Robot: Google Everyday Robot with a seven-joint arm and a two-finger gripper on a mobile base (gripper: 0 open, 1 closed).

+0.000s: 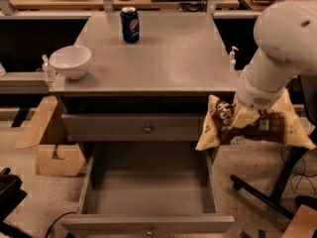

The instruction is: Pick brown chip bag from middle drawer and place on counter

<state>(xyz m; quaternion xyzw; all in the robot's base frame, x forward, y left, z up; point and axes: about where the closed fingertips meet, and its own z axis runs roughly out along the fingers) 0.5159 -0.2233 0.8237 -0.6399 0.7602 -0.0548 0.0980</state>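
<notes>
White bowl [72,61]: it stands on the table [168,63] near the left edge, at about 9 o'clock of the top.
Blue soda can [130,25]: upright at the far side of the table, about 11 o'clock, well apart from the bowl.
Middle drawer [148,187]: pulled out wide below the table, at 6 o'clock; nothing shows inside it. The drawer above it is partly open.
Brown chip bag [220,125]: it is out of the drawer and hangs in the air beside the right front corner of the table, at about 4 o'clock, lower than the top. Its long axis runs from 9 to 3 o'clock, nearly level, and both cream ends droop a little.
Claw [243,119]: it is pinching the brown chip bag near its middle, coming from above; the bag spreads to both sides of it.
Key relation: the free part of the table lies at 10 to 11 o'clock from the claw, and higher. I judge that the bag must rise above the edge first and then go left.
Arm [282,43]: it comes down from 1 o'clock at the right side, with the wrist pointing down and a little left.
</notes>
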